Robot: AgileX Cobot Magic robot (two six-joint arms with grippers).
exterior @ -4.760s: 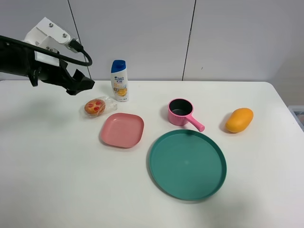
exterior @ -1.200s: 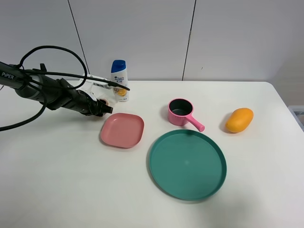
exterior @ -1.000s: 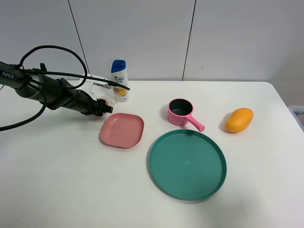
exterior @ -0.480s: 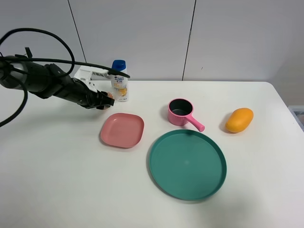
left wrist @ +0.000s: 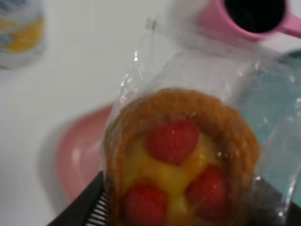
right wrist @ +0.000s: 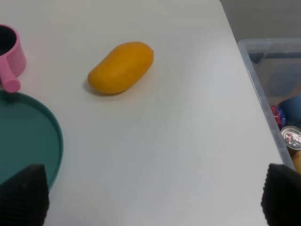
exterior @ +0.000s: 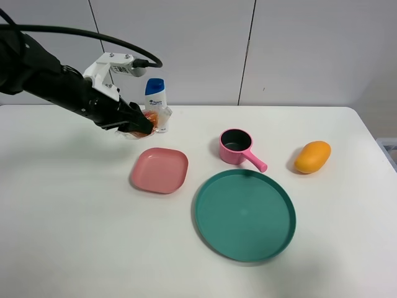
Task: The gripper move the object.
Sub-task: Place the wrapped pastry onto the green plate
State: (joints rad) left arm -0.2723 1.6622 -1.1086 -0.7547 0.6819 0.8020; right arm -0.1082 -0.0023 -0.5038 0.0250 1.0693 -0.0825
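Lifted off the table since a moment ago: left gripper, pinching the wrapped pastry, up behind the pink plate. Looks like the carrying step. Calls next for a firm pinch on slippery wrap, then lowering, perhaps onto the plate. Far right of the plate, right gripper spread wide.
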